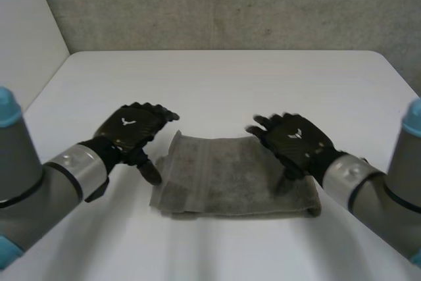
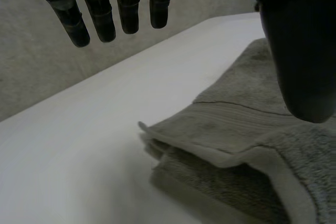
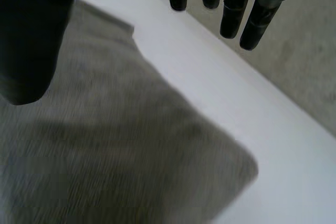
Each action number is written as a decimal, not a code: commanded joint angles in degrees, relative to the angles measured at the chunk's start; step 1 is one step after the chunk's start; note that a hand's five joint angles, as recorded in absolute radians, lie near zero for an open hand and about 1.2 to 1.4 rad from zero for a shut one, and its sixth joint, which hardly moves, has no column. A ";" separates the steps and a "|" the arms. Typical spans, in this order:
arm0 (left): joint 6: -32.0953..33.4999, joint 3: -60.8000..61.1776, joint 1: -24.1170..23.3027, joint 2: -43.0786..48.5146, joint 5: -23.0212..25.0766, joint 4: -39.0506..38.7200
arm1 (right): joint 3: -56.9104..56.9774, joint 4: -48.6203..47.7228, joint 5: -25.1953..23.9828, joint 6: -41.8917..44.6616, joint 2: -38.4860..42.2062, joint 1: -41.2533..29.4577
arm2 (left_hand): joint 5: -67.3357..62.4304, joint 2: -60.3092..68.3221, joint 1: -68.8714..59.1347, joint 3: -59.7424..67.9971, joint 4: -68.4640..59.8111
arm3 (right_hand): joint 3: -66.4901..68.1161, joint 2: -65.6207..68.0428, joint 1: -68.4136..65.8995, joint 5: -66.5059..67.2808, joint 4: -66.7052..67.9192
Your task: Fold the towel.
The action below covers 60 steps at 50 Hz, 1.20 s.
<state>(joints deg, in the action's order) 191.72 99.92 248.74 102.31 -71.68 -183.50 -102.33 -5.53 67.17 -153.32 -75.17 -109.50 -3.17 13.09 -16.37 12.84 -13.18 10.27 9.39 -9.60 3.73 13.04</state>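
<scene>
A grey towel (image 1: 237, 179) lies folded in layers on the white table (image 1: 223, 83), its layered end toward my left hand. My left hand (image 1: 131, 129) hovers just off that end, fingers (image 2: 100, 17) straight and thumb (image 2: 302, 51) over the towel (image 2: 247, 129), holding nothing. My right hand (image 1: 296, 139) is above the towel's other end, open, its thumb (image 3: 31, 40) over the cloth (image 3: 115, 150) and its fingers (image 3: 236, 9) beyond the far edge.
The table's far edge (image 1: 223, 52) meets a grey wall behind. Bare table surface surrounds the towel on all sides.
</scene>
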 commanded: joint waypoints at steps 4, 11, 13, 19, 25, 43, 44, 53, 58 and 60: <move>-0.20 -1.04 -4.58 5.80 -5.05 -3.44 | -10.78 -9.49 -3.36 0.13 0.20 8.06 | 3.12 -3.04 6.33 -2.84 3.18 | -0.27 15.62 -15.42 11.28 -3.04; -5.28 -1.22 -6.78 8.96 -8.91 -6.86 | -12.63 -11.61 -5.47 0.66 0.81 11.76 | 3.12 -3.04 6.33 -2.84 3.18 | -0.27 22.73 -22.52 18.39 -3.04; -6.78 -1.13 -6.87 9.14 -9.44 -7.57 | -12.80 -11.61 -5.82 0.66 0.99 12.29 | 3.12 -3.04 6.33 -2.84 3.18 | -0.27 23.06 -22.86 18.72 -3.04; -9.25 -0.69 -7.13 9.40 -10.68 -8.54 | -13.33 -11.00 -6.70 0.83 1.43 13.43 | 3.17 -3.21 6.49 -2.84 3.18 | -0.27 23.91 -23.71 19.57 -3.04; -9.34 0.01 -7.13 9.40 -11.73 -9.59 | -13.51 -9.94 -6.17 0.66 0.73 13.78 | 3.17 -3.21 6.50 -2.84 3.18 | -0.27 21.04 -20.84 16.71 -3.04; -9.43 2.47 -6.16 8.61 -12.09 -9.77 | -15.62 -2.47 -10.92 0.74 -7.01 16.07 | 3.17 -3.21 6.50 -2.84 3.18 | -0.27 18.52 -18.32 14.18 -3.04; -9.43 2.47 -6.16 8.61 -12.08 -9.77 | -15.88 -1.77 -11.18 0.83 -7.01 15.98 | 3.17 -3.21 6.50 -2.84 3.18 | -0.27 18.69 -18.49 14.35 -3.04; -9.34 2.91 -6.34 8.52 -12.08 -10.12 | -19.13 -4.83 -11.80 2.76 -5.87 16.68 | 3.17 -3.21 6.50 -2.84 3.18 | -0.27 19.86 -19.66 15.53 -3.04; -9.34 3.26 -6.34 8.43 -12.00 -10.65 | -20.45 -7.03 -12.15 4.78 -5.08 19.23 | 3.17 -3.21 6.50 -2.84 3.18 | -0.27 21.88 -21.68 17.54 -3.04; -9.43 3.35 -6.25 8.43 -12.00 -10.65 | -20.45 -7.39 -12.33 5.23 -4.72 19.59 | 3.17 -3.21 6.50 -2.84 3.18 | -0.27 22.39 -22.19 18.05 -3.04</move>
<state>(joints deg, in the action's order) 182.32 103.01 242.42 110.79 -83.72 -193.79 -121.86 -10.79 55.33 -150.05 -80.82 -91.86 -3.17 13.09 -16.37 12.84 -13.18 10.27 30.47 -30.15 20.50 13.04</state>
